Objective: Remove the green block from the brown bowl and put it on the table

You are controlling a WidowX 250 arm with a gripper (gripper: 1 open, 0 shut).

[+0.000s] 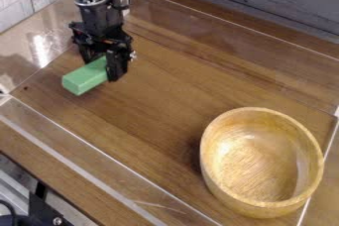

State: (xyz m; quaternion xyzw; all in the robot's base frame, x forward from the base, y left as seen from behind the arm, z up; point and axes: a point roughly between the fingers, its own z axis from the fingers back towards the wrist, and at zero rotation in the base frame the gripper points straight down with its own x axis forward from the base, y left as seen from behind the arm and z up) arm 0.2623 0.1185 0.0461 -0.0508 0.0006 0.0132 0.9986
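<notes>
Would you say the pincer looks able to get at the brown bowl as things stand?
Probably yes: the pincer holds the green block, and only bare table lies between it and the empty brown bowl.

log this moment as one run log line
green block: held just above table, out of brown bowl | bowl: empty | hand: over block's end, pointing down, gripping block

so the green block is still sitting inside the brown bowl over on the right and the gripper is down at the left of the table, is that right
Not quite. The camera view shows the brown bowl empty; the green block is held above the table at the left, in the gripper. The rest is right.
</notes>
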